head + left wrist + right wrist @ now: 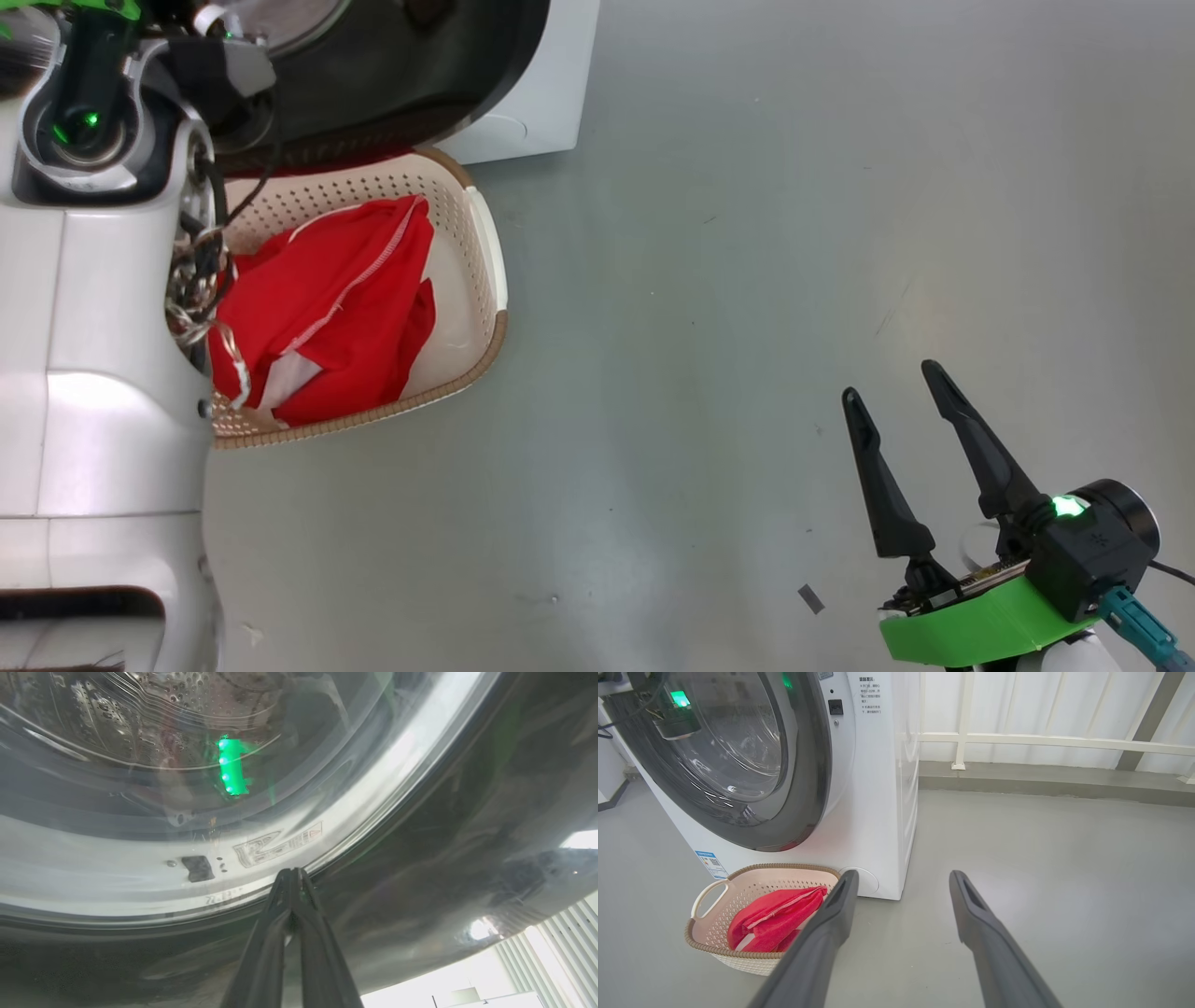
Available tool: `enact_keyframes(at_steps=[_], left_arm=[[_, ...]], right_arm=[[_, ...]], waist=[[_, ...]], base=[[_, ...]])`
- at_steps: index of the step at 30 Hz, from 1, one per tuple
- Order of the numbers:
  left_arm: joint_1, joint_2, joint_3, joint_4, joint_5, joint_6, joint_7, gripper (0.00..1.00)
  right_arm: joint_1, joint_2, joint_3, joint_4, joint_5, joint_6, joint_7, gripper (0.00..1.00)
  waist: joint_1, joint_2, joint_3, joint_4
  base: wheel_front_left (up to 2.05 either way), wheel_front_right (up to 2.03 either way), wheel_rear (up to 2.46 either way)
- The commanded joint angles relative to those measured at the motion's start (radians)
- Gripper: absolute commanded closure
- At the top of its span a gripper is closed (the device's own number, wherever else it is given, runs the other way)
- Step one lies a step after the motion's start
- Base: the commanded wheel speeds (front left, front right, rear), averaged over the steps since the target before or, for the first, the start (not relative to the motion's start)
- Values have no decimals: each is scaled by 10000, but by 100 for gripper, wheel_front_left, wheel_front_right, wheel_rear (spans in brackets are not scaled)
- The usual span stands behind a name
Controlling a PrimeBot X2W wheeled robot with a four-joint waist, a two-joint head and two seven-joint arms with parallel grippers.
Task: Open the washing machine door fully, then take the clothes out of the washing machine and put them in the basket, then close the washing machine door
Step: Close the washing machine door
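At the left wrist view's bottom centre, the left gripper (293, 873), pinched shut and empty, points at the washing machine door (444, 826) just ahead.

1. clothes (327, 308), left of the head view: bright red, white stitched stripe, white panel.
2. basket (478, 271): cream-white, dotted with holes, brown woven-look rim.
3. washing machine (878, 812): white, small blue label (711, 863).
4. washing machine door (810, 788): glossy black rim, clear glass.
5. floor (747, 280): plain grey.
6. right gripper (889, 381), lower right: black, bright green collar (971, 630).
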Motion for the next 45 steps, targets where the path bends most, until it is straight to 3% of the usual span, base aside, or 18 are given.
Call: enact_keyframes(at_steps=[1,12,20,21,22,23,24,25,32,45], left_arm=[[-322,406,154,-138,68,-143,-15,100],[2,274,80,-301,-34,-354,197,100],[1347,192,-97,-985,36,120,202,100],[1548,187,-111,-1132,53,154,182,92],[1775,182,-108,-1288,51,186,165,67],[2011,197,-136,-1442,117,236,111,50],[2252,207,-165,-1610,175,270,69,9],[2489,216,-186,-1801,233,281,14,0],[4416,326,-264,-3326,611,476,-392,0],[8061,946,-901,-6312,2678,1345,-1852,0]], right_arm=[[-129,-135,224,-192,47,48,-95,0],[-157,-135,99,-134,78,48,-100,0],[-86,-135,-75,-100,77,48,-101,0],[-71,-135,-97,-96,78,48,-102,0],[-52,-135,-114,-85,81,48,-102,0],[-28,-135,-125,-72,82,48,-102,0],[-1,-135,-135,-56,86,48,-102,0],[28,-135,-146,-37,99,48,-102,0],[199,-135,-126,158,319,48,-102,0],[558,-135,-206,317,609,48,73,0]], waist=[[0,-1,6,-8],[0,-1,-124,256],[0,-1,-559,697],[0,-1,-620,747],[0,-1,-699,800],[0,-1,-780,854],[0,-1,-860,908],[0,-1,-942,965],[0,-1,-1623,1237],[0,-1,-2945,1435]], base=[[0,0,0],[0,0,0],[0,0,0],[0,0,0],[0,0,0],[0,0,0],[0,0,0],[0,0,0],[0,0,0],[0,0,0]])
